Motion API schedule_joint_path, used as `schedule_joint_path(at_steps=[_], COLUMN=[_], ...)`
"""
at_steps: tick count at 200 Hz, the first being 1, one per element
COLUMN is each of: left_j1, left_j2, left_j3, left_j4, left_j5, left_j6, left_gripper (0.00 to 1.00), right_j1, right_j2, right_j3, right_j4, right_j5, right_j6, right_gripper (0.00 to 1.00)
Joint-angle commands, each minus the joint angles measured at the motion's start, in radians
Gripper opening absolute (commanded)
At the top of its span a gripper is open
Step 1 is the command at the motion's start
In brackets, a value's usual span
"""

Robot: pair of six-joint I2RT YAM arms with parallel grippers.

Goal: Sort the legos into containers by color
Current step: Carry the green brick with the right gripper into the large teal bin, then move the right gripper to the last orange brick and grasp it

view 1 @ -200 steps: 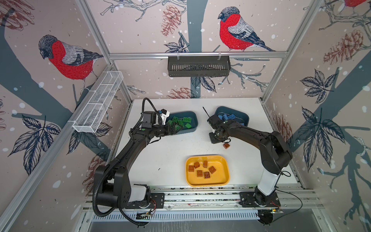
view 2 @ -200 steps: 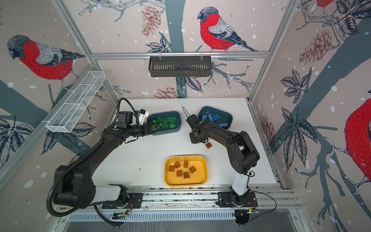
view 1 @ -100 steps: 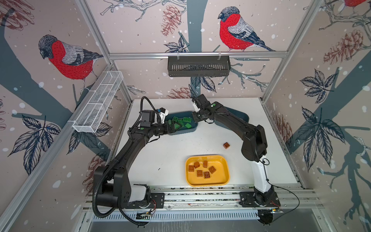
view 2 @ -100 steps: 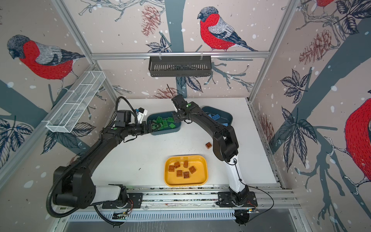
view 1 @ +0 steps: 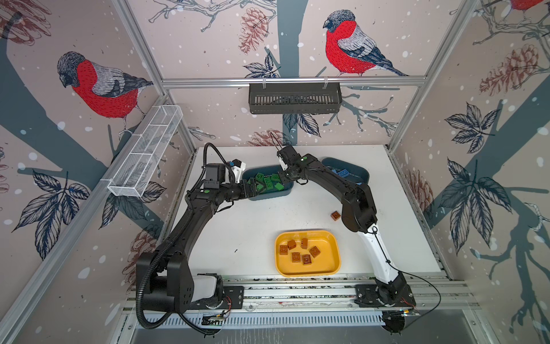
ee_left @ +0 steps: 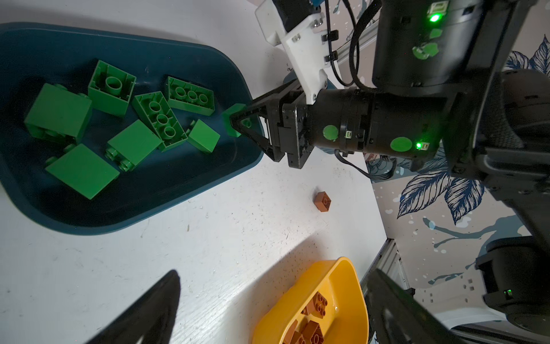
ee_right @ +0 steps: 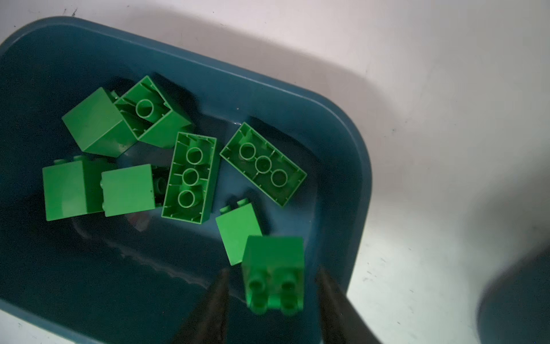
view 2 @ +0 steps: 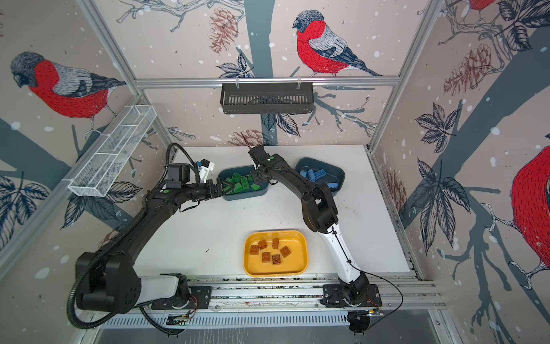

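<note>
1. White worktop (view 1: 238, 232) is recorded in both top views; fine scuffs and dark specks are noted on it in the left wrist view.
2. Left teal tub (view 1: 268, 195) and right teal tub (view 1: 361, 175) are set at the far side, apart from each other.
3. Yellow tray (view 1: 327, 260) is set near the front edge.
4. One brown brick (view 1: 335, 215) lies loose on the bare surface between the right teal tub and the yellow tray, touching neither.

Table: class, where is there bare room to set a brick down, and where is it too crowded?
Bare: the middle of the table, bordered by green tub, yellow tray and left arm; also the right side, between blue tub, right arm and wall. Crowded: the green tub, full of bricks, with left claw and right claw at it.
</note>
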Motion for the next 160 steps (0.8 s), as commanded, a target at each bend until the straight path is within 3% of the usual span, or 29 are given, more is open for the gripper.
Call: schedule_joint_path(at_steps=[1,30,118,160], left_j1=[0.002,0.002,-0.006,-0.021], left_j2=[-0.004,-0.005,-0.002,0.018], left_j3=[0.006,0.005,-0.038,-0.034], left_j4=[-0.001,0.007,0.112,0.124], left_j5=[0.008,0.02,0.068,0.076], left_j6=[0.012,0.006,-0.063,-0.068], left_gripper=[0.97,0.97,0.97,0.97], right_j1=[-0.002,-0.019,-0.123,-0.188], right_j2=[-0.029,-0.151,-0.707,-0.823], right_j3=[0.003,-0.117,-0.85,-1.065], right_j4=[-0.033,-0.051,-0.021,0.034], right_j5=[0.048,0.064,0.053,0.043], right_j6=[-0.014,-0.002,0.137,0.107], right_gripper=[0.57,0.6,0.7,0.71])
